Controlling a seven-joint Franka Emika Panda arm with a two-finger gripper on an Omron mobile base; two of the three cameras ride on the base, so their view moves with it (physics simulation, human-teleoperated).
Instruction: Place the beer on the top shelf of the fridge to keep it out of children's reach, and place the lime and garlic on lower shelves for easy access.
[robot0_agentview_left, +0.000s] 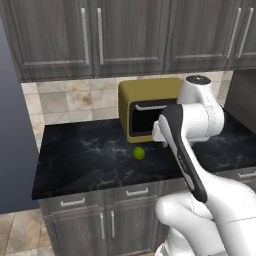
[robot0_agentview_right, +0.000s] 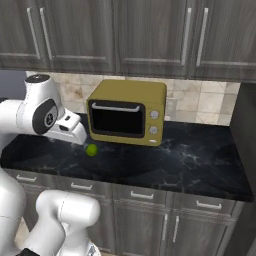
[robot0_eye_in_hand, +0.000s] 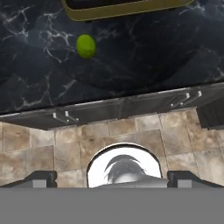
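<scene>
Lime waiting on the counter, nothing yet shelved as far as these views tell.

Nearest, the gripper (robot0_eye_in_hand: 112, 178) looks down past the counter's front edge at the floor tiles; its two finger tips sit far apart at the bottom corners, holding nothing. Farther in, the lime (robot0_agentview_left: 139, 153) rests on the black marble counter (robot0_agentview_left: 85, 160), just in front of the yellow microwave (robot0_agentview_right: 127, 111) near its left corner. The grey slab at the right edge is probably the fridge (robot0_agentview_left: 12, 135), though too little shows to be sure. I judge the lime is next to be picked.
</scene>
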